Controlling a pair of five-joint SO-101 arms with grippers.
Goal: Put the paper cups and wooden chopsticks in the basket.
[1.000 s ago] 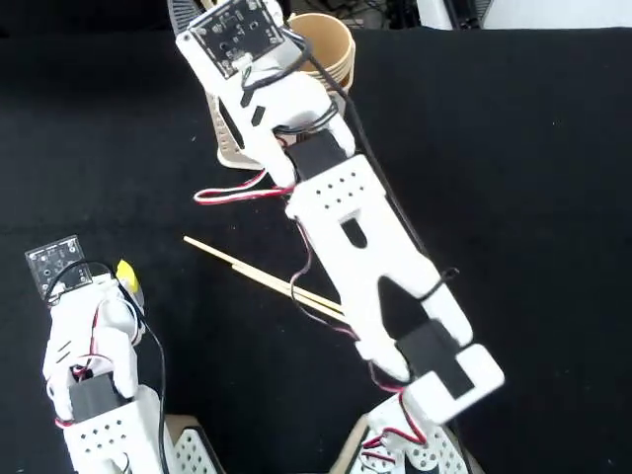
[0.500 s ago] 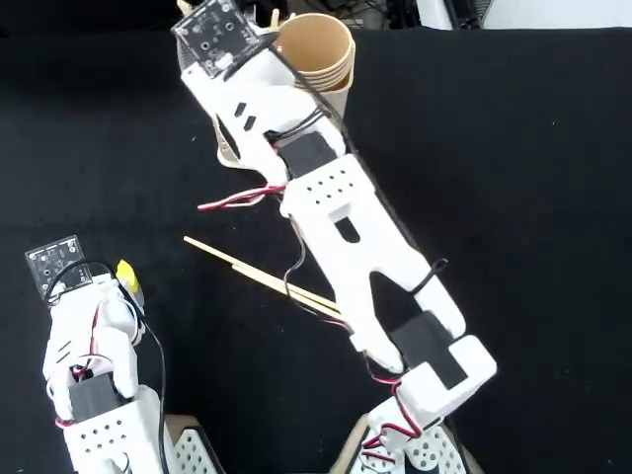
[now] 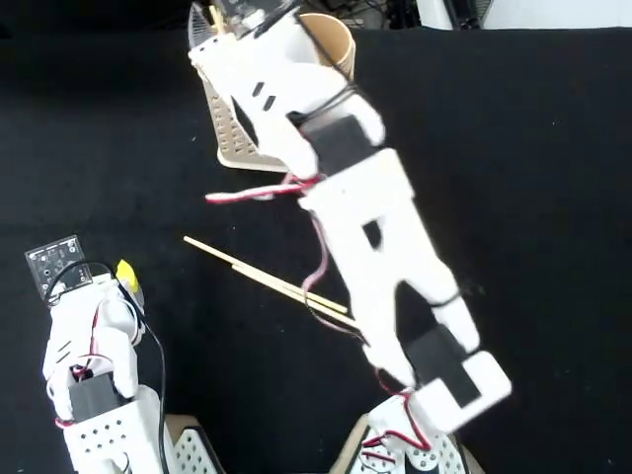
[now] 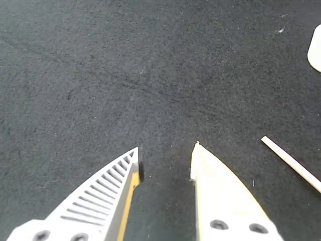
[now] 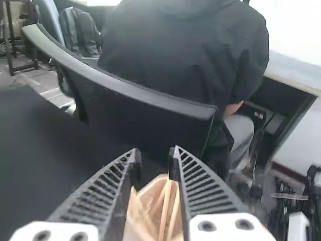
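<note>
Meanwhile the right end effector (image 5: 154, 156) had swung farther over the basket (image 3: 231, 136); we couldn't tell its grip. Pale chopsticks (image 4: 293, 164) lay beside the gaping left end effector (image 4: 165, 150).

right arm (image 3: 370, 232) is lying stretched toward the far edge, right gripper (image 5: 154, 153) showing jaws narrowly parted; left arm (image 3: 91, 365) is sitting folded near left, left gripper (image 4: 165, 150) showing jaws spread.

Finely fuzzy matt black cloth (image 4: 150, 60) lies under the left gripper (image 4: 167, 147), whose fingers (image 4: 220, 201) are smooth matt white plastic, one ribbed. Just beside them a wooden chopstick (image 4: 291, 163) is bare pale wood. The paper cups (image 3: 339, 49) are matt brown paper, the basket (image 3: 232, 138) perforated beige plastic.
</note>
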